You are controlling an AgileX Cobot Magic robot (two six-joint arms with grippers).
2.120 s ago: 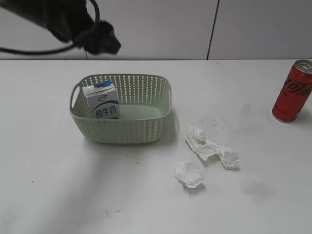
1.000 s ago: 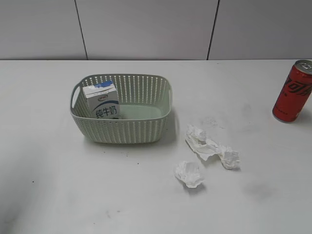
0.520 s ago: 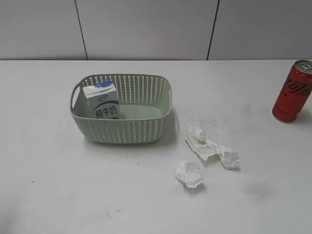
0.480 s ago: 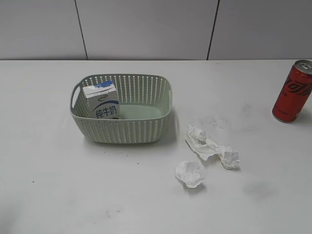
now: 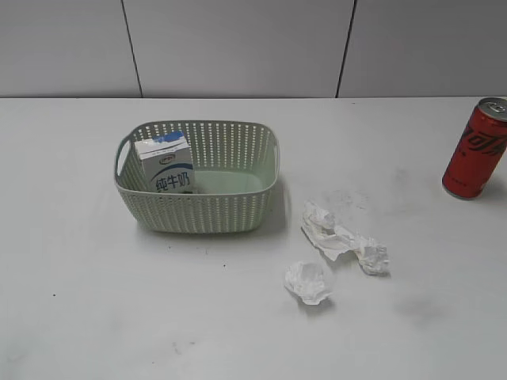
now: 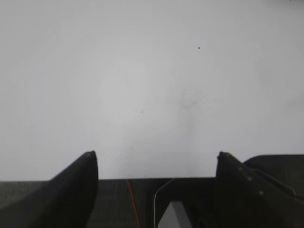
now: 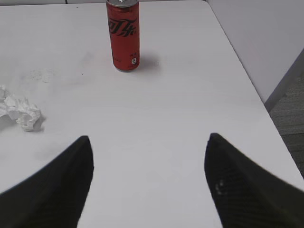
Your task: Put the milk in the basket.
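Note:
The milk (image 5: 166, 164), a small white carton with a blue top and blue characters, stands upright inside the pale green basket (image 5: 230, 210), against its left end. Neither arm shows in the exterior view. In the left wrist view my left gripper (image 6: 154, 159) is open and empty over bare white table near its front edge. In the right wrist view my right gripper (image 7: 148, 140) is open and empty over the table's right part. The milk and basket are out of both wrist views.
A red soda can (image 5: 474, 149) stands at the far right and also shows in the right wrist view (image 7: 122, 34). Two crumpled white tissues (image 5: 342, 239) (image 5: 308, 282) lie right of the basket; one shows in the right wrist view (image 7: 19, 108). The table's right edge (image 7: 247, 85) is near.
The left arm, above the basket's far left two seconds ago, has left the exterior view. The milk and basket have not moved.

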